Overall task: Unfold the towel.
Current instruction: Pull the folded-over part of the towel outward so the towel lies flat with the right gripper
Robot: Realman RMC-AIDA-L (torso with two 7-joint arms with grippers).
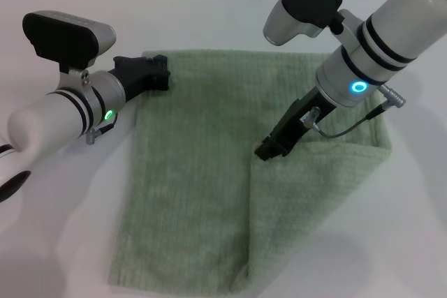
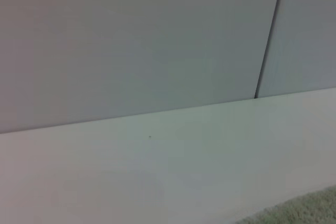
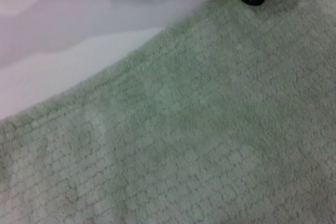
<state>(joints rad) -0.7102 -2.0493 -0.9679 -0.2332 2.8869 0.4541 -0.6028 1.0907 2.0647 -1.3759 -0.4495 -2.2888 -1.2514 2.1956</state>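
The pale green towel (image 1: pixel 195 172) lies on the white table (image 1: pixel 63 214), with its right part folded over itself into a flap (image 1: pixel 314 193). My left gripper (image 1: pixel 155 73) rests at the towel's far left corner, low over the table. My right gripper (image 1: pixel 267 150) points down onto the flap's inner edge near the towel's middle. The right wrist view is mostly towel (image 3: pixel 199 129), with a black part of the gripper at one edge. Only a small patch of towel (image 2: pixel 304 211) shows in a corner of the left wrist view.
Bare white table surrounds the towel on the left, right and far sides. A grey wall (image 2: pixel 136 40) with a dark seam rises behind the table. A cable with a metal plug (image 1: pixel 377 106) hangs from my right wrist.
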